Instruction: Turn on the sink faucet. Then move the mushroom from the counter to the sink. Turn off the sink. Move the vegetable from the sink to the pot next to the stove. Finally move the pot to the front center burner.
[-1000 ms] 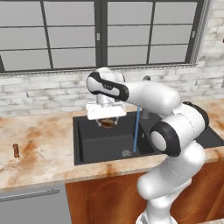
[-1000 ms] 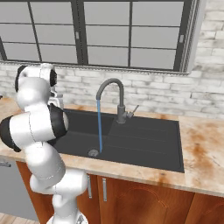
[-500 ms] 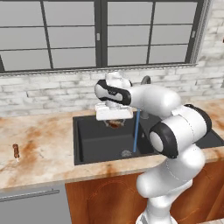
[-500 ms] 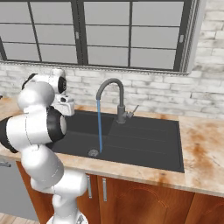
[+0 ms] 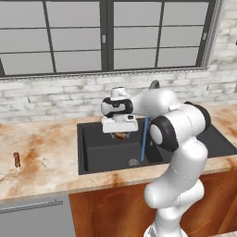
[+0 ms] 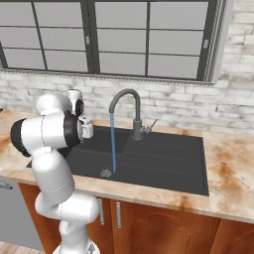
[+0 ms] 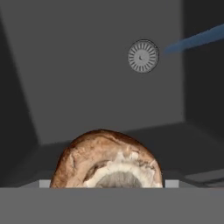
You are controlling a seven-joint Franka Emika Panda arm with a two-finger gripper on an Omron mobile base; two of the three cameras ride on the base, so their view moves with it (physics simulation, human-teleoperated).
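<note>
One mushroom (image 7: pixel 107 159), one sink (image 5: pixel 99 152), one sink faucet (image 6: pixel 130 111), one water stream (image 6: pixel 113 144), one round drain (image 7: pixel 143 56), one small reddish-brown stick-like piece (image 5: pixel 17 159) on one counter (image 5: pixel 41 148), one window (image 6: pixel 124 34).

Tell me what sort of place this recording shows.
A rendered home kitchen, apparently: a black sink set in a marbled stone counter, a gooseneck faucet running water, and a brick wall under windows.

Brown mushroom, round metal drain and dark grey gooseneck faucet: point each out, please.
Brown mushroom (image 7: pixel 105 157): hand view, on its cap.
Round metal drain (image 7: pixel 143 56): hand view, at its centre.
Dark grey gooseneck faucet (image 6: pixel 136 111): right base view, on its upright stem.
</note>
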